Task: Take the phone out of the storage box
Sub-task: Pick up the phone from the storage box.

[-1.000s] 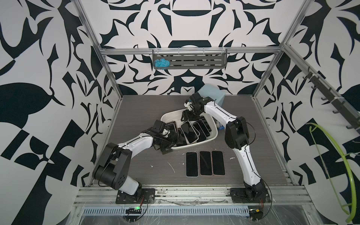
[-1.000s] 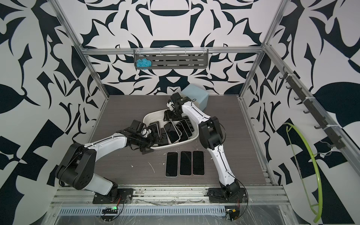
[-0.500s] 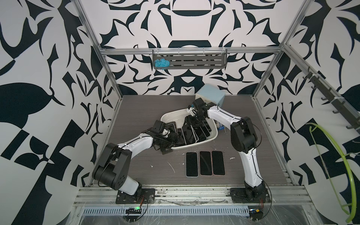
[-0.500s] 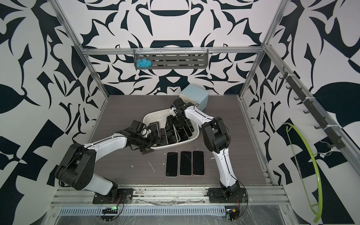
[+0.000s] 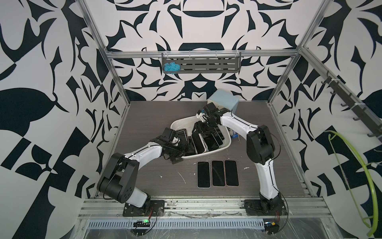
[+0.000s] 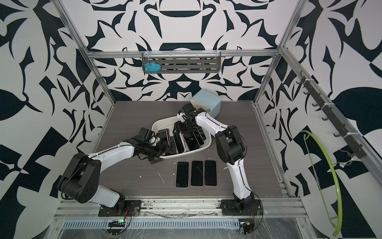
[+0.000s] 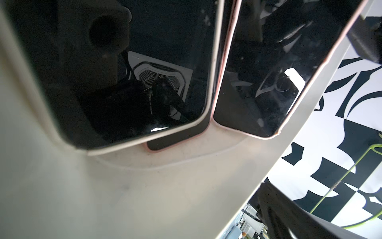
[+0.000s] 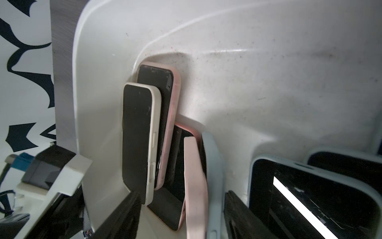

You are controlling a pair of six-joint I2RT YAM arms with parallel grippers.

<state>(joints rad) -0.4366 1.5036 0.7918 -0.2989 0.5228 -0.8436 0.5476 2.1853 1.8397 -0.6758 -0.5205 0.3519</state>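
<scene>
The right arm has swung in from the far rim of the storage box [image 5: 208, 153]. The right end effector [image 5: 199, 129] now sits further in, among the phones [image 5: 210, 142] standing on edge inside. The left arm has not shifted.

In both top views the left end effector [image 5: 179, 154] is at the box's near left corner. Three more phones [image 5: 218, 173] lie screen-up in a row on the counter [image 5: 157, 115] just in front of the box. A cabinet with a pale blue top [image 5: 224, 102] stands behind the right wrist.

In the left wrist view the jaws stand wide apart astride the box wall, one finger [image 7: 289, 217] outside it. A cream-rimmed phone [image 7: 124, 72] and a pink-rimmed phone [image 7: 268, 72] lean inside.

In the right wrist view the fingers [image 8: 124, 213] stand apart. A pink-cased phone [image 8: 195, 186] and a pale blue-cased phone [image 8: 214, 182] are on edge between them. Neither finger visibly presses on a case.
</scene>
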